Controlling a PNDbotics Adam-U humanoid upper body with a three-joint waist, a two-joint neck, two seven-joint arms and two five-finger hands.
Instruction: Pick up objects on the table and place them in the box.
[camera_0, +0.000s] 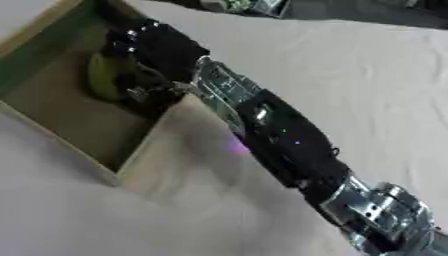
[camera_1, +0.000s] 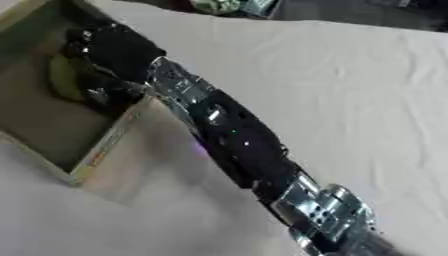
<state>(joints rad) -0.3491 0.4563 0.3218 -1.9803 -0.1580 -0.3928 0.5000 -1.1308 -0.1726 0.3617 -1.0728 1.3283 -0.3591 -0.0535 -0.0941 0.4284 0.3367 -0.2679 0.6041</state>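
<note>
A shallow cardboard box (camera_0: 131, 160) lies askew at the upper left of the white-clothed table. My right arm (camera_0: 289, 142) comes in from the lower right and crosses the box's near wall. My right hand (camera_0: 153, 45) is inside the box, with its fingers curled round a yellow-green, elongated object (camera_0: 101, 77). That object sits low over the box floor; whether it touches the floor I cannot tell. Part of it is hidden behind the fingers. My left hand shows in neither view.
The white tablecloth (camera_0: 367, 75) spreads out to the right of the arm and below the box. Some greenish and grey items (camera_1: 232, 6) sit at the table's far edge, next to a dark strip along the top right.
</note>
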